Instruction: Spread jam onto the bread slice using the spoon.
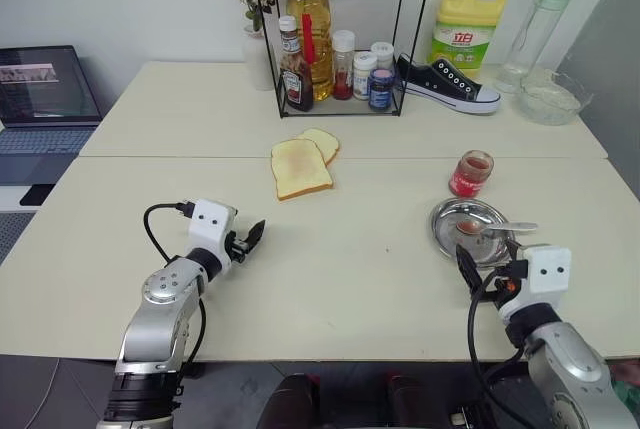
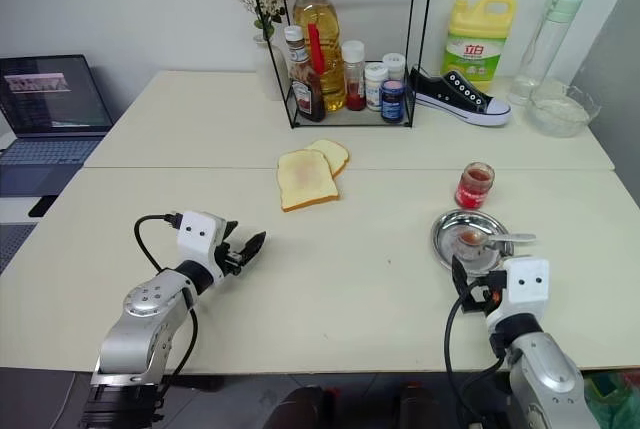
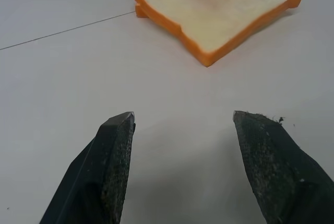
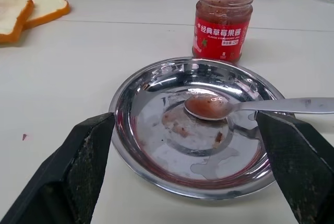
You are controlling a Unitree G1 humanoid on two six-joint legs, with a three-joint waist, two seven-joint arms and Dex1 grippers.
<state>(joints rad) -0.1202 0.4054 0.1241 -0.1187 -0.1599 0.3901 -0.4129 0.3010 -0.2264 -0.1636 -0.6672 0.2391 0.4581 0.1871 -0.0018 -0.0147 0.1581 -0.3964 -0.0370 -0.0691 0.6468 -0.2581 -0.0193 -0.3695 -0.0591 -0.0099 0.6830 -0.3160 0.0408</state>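
Right tool [image 4: 195,156] spread wide before dish [image 4: 130,145]; pinch spoon [image 4: 250,106] handle, keep jam [image 4: 206,106] level. Left tool [image 3: 182,145] spread, probably idle.

Left gripper [image 1: 251,237]: held low and forward, black fingers [image 3: 112,166] parted, nothing gripped.
Right gripper [image 4: 182,177]: held roughly level and pointed forward, fingers [image 4: 78,166] spread wide apart, nothing gripped.

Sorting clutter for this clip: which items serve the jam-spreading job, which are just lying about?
Job:
bread slice
spoon with jam, lying in steel dish

Lying about:
jam jar
smaller slice
wire rack
shoe
detergent jug
laptop
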